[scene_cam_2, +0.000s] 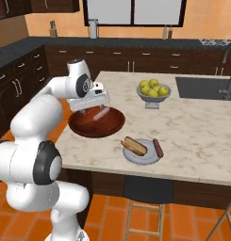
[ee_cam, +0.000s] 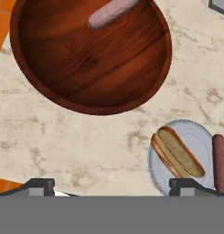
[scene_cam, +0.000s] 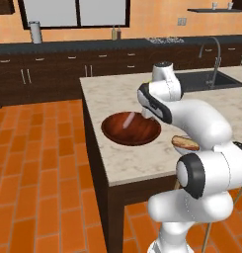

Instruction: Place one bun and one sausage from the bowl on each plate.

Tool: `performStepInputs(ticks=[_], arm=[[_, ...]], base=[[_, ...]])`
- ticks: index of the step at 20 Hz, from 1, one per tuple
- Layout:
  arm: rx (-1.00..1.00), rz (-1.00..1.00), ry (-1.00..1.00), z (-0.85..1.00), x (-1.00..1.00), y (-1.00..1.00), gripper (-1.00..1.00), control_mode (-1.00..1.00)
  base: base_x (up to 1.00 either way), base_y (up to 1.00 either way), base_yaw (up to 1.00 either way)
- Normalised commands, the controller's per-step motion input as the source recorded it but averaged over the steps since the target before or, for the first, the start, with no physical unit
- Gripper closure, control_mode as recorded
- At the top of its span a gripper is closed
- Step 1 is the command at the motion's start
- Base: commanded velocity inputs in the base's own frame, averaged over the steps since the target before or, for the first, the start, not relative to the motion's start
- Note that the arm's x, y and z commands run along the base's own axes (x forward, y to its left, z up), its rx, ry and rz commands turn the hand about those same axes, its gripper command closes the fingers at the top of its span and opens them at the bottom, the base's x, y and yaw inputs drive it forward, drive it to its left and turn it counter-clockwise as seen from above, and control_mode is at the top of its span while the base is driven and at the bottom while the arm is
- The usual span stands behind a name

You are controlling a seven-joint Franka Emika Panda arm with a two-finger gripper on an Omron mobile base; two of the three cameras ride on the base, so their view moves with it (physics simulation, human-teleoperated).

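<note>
Hovering above the island counter (scene_cam_2: pixel 197 136), the gripper (scene_cam_2: pixel 91 101) hangs over the near edge of the wooden bowl (scene_cam_2: pixel 96 121) with its jaws spread wide and nothing between them. In the hand view the two dark fingertips (ee_cam: pixel 38 186) stand far apart at the bottom, the bowl (ee_cam: pixel 90 55) lies ahead of them toward the upper left, and a single pale pink sausage (ee_cam: pixel 112 13) rests inside it near its far rim. That same sausage (scene_cam_2: pixel 102 113) shows in the right base view lying in the bowl just below and beside the hand. The grey plate (scene_cam_2: pixel 141 159) sits on the counter just beside the bowl, on the side nearer the stools, and carries a split bun (scene_cam_2: pixel 135 146) with a dark red sausage (scene_cam_2: pixel 157 147) lying along its edge next to the bun. In the hand view this plate (ee_cam: pixel 198 137) is at the lower right, close to the right fingertip, with the bun (ee_cam: pixel 177 152) on it. A grey pedestal bowl of yellow-green apples (scene_cam_2: pixel 153 90) stands farther back on the counter, well apart from the gripper.
</note>
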Motion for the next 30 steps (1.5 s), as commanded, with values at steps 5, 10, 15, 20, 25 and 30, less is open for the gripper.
performStepInputs(ticks=[5, 10, 15, 20, 25, 30], arm=[[0.16, -0.01, -0.08, -0.53, 0.85, 0.5, -1.0, -1.0], [0.09, -0.04, -0.02, -0.65, 0.75, 0.02, -1.0, -1.0], [0.0, -0.24, 0.0, -0.05, 0.67, 0.05, -1.0, -1.0], [0.01, -0.37, 0.03, -0.22, 0.56, 0.16, -1.0, -1.0], [0.1, -0.18, 0.1, -0.58, 0.63, 0.02, -1.0, -1.0], [0.07, -0.03, 0.02, -0.45, 0.77, 0.06, -1.0, -1.0]], base=[[0.0, 0.0, 0.0], [0.0, 0.0, 0.0], [0.0, 0.0, 0.0], [0.0, 0.0, 0.0], [0.0, 0.0, 0.0], [0.0, 0.0, 0.0]])
